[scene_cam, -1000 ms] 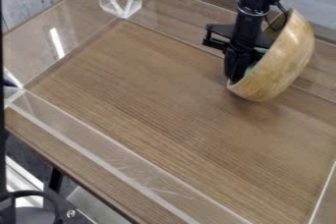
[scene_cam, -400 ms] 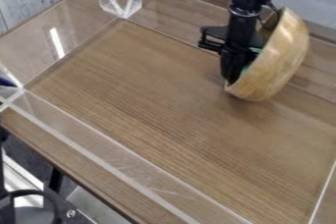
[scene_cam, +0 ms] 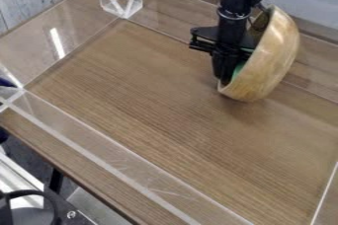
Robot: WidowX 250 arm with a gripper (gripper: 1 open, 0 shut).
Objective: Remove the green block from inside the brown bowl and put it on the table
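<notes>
The brown bowl (scene_cam: pixel 268 56) is tipped up on its side at the right of the table (scene_cam: pixel 145 115), its opening facing left and its lower rim near the wood. My black gripper (scene_cam: pixel 227 75) comes down from above at that open side, with its fingers shut on the bowl's lower rim. The green block is partly hidden, and it lies in the bowl behind the fingers.
Low clear acrylic walls (scene_cam: pixel 46 66) run along the table's edges, with a clear bracket (scene_cam: pixel 121 0) at the back left corner. Bare wood stretches left and in front of the bowl. A darker strip of tabletop lies behind the bowl at the far right.
The gripper and the tilted bowl have moved together a little to the left. The bowl keeps its tilt.
</notes>
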